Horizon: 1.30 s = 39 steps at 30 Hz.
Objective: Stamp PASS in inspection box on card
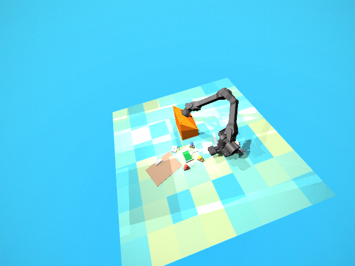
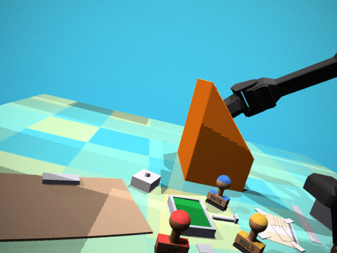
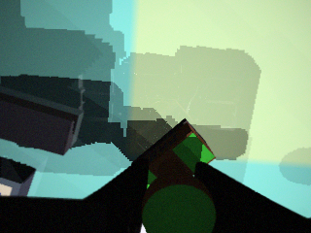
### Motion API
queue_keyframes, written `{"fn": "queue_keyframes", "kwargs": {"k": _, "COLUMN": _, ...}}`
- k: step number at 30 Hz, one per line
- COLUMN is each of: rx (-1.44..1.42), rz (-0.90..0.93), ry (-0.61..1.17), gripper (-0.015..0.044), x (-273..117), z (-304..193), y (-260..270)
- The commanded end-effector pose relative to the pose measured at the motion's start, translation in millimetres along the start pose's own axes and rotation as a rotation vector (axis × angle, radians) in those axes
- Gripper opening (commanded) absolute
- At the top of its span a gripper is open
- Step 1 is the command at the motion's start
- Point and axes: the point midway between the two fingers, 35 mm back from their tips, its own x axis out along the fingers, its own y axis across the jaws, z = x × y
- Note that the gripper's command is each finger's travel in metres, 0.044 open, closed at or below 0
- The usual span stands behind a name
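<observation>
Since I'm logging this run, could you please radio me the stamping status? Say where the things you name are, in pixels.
Hand (image 3: 171, 169) shut on green-topped stamp (image 3: 179, 209). Green ink pad (image 1: 187, 155) (image 2: 194, 211) uncovered. Yellow HOLD stamp (image 1: 200, 158) (image 2: 253, 231) possibly in the way, between hand and pad.
</observation>
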Motion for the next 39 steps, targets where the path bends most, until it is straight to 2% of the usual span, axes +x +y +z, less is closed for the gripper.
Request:
{"fn": "queue_keyframes", "kwargs": {"k": 1, "rx": -0.008, "rz": 0.003, "ry": 0.000, "gripper": 0.0000, "x": -2.2, "z": 0.0, "y": 1.0}}
{"fn": "queue_keyframes", "kwargs": {"k": 39, "rx": -0.007, "rz": 0.001, "ry": 0.000, "gripper": 0.0000, "x": -20.8, "z": 0.5, "y": 0.0}}
